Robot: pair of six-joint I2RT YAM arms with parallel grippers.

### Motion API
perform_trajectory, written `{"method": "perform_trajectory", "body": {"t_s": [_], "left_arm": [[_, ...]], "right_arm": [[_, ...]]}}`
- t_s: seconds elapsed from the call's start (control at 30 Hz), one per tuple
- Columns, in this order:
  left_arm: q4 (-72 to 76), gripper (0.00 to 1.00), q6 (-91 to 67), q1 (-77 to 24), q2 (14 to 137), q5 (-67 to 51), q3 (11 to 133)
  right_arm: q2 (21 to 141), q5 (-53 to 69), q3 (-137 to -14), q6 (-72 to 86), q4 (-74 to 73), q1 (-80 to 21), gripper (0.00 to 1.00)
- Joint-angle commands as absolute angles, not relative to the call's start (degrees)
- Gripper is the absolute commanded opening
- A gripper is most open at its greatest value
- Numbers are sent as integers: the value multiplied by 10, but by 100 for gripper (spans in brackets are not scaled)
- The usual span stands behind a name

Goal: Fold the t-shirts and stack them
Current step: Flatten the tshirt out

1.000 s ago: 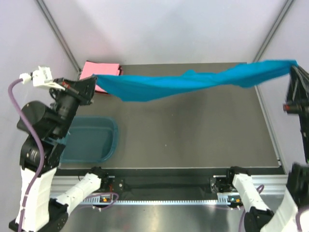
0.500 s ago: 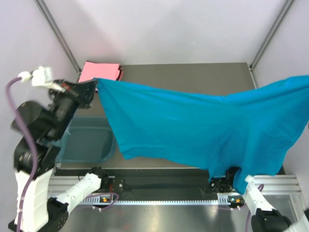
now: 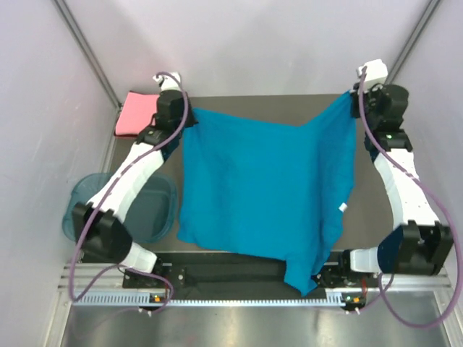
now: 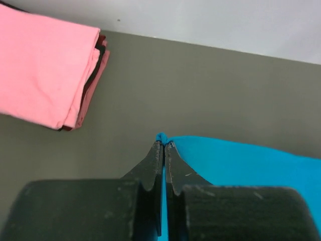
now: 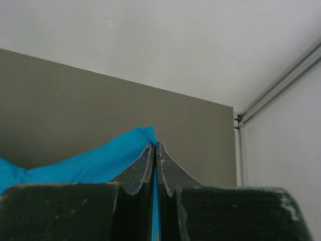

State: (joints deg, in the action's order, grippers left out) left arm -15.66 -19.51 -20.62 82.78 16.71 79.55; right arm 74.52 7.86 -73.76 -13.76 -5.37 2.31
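Note:
The teal-blue t-shirt [image 3: 264,184] is held up in the air over the table, its near part hanging past the front edge, with a small white label [image 3: 343,209] showing at the right. My left gripper [image 3: 179,116] is shut on its far left corner [image 4: 161,137]. My right gripper [image 3: 354,97] is shut on its far right corner [image 5: 143,135]. The salmon-pink t-shirt [image 3: 134,114] lies folded at the far left corner of the table, and also shows in the left wrist view [image 4: 42,75].
A translucent blue plastic tub [image 3: 148,210] sits at the left, near the front edge. Grey walls and metal frame posts [image 3: 87,50] close in the back and sides. The dark table [image 3: 376,195] shows bare to the right of the shirt.
Both arms have swung, still holding the teal shirt in the air, to the far edge of the table. The shirt has come down and now hangs from both grippers.

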Motion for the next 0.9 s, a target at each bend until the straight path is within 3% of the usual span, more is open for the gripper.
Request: {"method": "perform_trajectory", "body": {"t_s": [0.0,0.2,0.37,0.63,0.87], "left_arm": [[-45,0,-184,-173,903,141,833],[-8,0,-180,-128,1034,102,886],[-18,0,-180,-105,1127,69,961],[13,0,-144,-97,1180,89,1033],[21,0,-139,-93,1231,86,1087]], "right_arm": [[796,158,-735,-151,164,38,0],[926,185,-717,-134,332,47,0],[996,192,-755,-138,361,48,0],[1086,203,-857,-156,411,49,0],[1182,257,-916,-113,562,40,0]]}}
